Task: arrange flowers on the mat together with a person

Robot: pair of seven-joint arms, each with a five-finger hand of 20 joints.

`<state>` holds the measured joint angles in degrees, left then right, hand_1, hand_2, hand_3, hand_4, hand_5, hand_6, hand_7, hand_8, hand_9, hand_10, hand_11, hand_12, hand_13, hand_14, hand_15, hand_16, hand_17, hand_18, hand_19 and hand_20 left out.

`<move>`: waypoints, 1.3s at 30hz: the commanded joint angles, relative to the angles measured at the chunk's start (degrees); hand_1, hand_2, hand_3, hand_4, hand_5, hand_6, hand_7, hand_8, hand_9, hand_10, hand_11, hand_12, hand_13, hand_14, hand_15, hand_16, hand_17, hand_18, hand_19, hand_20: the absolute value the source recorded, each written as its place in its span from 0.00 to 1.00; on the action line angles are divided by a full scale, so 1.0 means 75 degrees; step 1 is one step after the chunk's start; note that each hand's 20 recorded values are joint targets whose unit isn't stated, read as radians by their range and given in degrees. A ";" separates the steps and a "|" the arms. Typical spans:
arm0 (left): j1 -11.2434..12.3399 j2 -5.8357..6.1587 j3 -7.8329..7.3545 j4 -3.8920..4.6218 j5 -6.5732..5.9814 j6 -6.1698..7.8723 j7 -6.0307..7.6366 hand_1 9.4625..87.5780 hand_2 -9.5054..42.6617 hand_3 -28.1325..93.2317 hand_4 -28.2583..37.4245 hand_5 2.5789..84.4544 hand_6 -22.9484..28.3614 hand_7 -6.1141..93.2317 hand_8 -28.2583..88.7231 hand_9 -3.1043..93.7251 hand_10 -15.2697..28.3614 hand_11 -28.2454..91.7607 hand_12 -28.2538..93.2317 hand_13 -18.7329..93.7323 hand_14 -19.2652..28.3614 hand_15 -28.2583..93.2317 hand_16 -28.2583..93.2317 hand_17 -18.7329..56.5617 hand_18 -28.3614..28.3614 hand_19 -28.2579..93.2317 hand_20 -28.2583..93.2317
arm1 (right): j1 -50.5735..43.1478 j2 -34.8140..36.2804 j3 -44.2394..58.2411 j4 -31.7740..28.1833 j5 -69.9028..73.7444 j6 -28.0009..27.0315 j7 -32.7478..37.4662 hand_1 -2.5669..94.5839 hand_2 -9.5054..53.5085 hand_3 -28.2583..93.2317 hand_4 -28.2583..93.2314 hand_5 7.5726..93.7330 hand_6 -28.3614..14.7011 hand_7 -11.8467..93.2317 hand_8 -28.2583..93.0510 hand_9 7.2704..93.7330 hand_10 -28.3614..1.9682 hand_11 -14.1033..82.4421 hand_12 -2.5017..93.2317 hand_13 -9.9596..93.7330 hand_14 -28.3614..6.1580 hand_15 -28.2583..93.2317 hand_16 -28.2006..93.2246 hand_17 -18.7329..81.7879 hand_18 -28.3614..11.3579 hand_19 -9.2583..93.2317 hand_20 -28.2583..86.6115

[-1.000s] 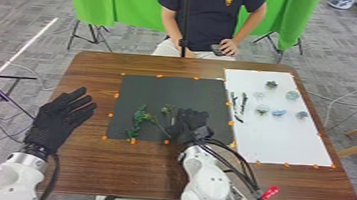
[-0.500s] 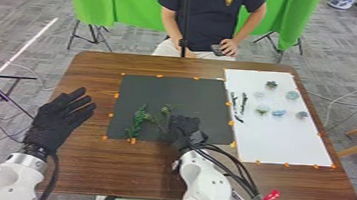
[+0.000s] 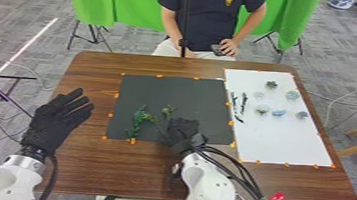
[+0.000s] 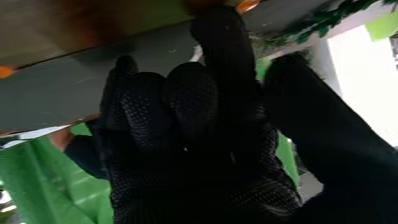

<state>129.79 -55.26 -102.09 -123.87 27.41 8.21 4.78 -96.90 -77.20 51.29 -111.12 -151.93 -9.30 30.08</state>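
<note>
Leafy dark-green sprig (image 3: pixel 138 117); right robot hand (image 3: pixel 183 132) loosely curled, left robot hand (image 3: pixel 59 119) splayed; both empty

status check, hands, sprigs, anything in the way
Left hand open, left of mat; right hand over mat's near edge. Green sprigs on mat, beside right hand. Person's hands off mat.

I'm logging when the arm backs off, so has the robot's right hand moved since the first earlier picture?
Yes: in the head view, the right hand has drawn back toward the near edge of the dark mat.
</note>
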 commanded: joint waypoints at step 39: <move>0.0406 0.0128 -0.0556 -0.0004 -0.0801 0.0165 0.0832 0.20 0.48 0.77 0.00 0.44 0.55 0.14 0.17 0.40 0.66 0.34 0.30 0.41 0.68 0.39 0.20 0.24 0.74 0.44 0.31 | -0.2671 0.1181 0.7311 -0.0707 1.4072 0.0443 -0.3577 0.17 0.37 0.90 0.01 0.33 0.57 0.25 0.13 0.32 0.53 0.22 0.14 0.32 0.48 0.31 0.34 0.26 0.36 0.39 0.33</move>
<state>132.19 -53.90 -106.29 -123.98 22.29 8.61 10.08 -115.80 -68.17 105.58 -116.18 -45.88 -6.84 5.31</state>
